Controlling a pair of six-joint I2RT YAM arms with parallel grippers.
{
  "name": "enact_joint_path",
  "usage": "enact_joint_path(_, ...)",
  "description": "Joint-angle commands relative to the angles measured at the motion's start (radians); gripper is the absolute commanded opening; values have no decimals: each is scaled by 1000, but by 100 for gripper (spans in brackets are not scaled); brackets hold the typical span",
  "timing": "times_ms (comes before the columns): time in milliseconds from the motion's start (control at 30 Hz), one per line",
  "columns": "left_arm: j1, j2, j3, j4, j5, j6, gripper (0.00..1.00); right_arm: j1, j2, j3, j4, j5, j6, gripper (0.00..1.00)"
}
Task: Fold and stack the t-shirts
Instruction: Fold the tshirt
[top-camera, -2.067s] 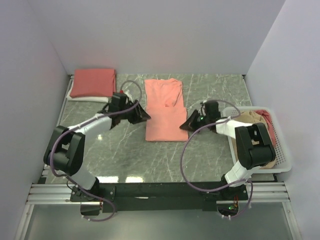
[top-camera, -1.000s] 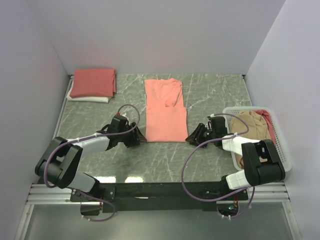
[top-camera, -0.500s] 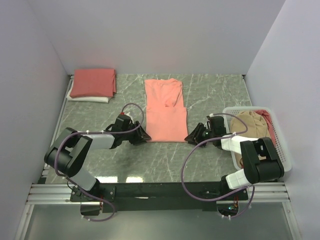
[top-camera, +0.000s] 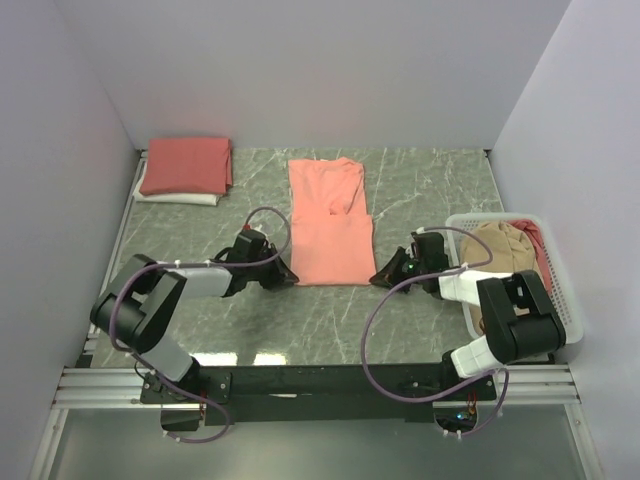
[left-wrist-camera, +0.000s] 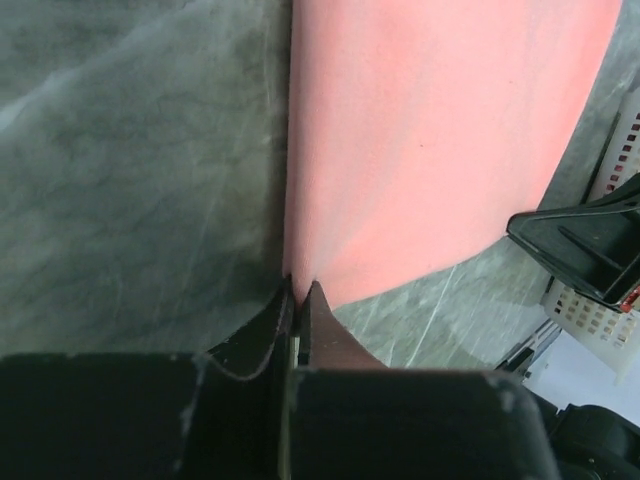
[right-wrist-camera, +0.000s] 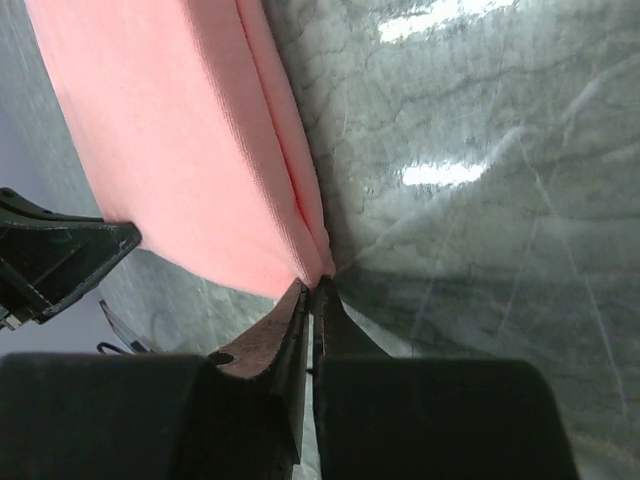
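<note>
Left tool and right tool (both clamped tight) grip near corners of the pink t-shirt.

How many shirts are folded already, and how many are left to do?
Done: a salmon shirt lies folded on a white shirt in the far left corner. In hand: the pink shirt in the middle is a long strip, with the left claw and right claw each pinching a near corner. Left: finishing it, plus a tan shirt and another pinkish one in the basket.

Even, bright overhead light — glare patches on table; wrist-view fingers blurred, dark.
</note>
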Motion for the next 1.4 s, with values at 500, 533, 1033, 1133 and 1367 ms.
enact_joint_path(500,-298,-770,-249,-426,-193,-137,1,305,-913,-280,-386,181,152,0)
enact_joint_path(533,-327,-801,-255,-441,-200,-150,1,311,-998,-285,-449,190,155,0)
enact_joint_path(1033,-340,-768,-50,-573,-276,-109,1,316,-860,34,-626,342,-1,0)
enact_joint_path(1133,-291,-720,2,-557,-237,-82,1,313,-771,111,-624,356,-34,0)
enact_joint_path(1367,-120,-539,137,-491,-50,-3,1,300,-539,300,-586,359,-89,0)
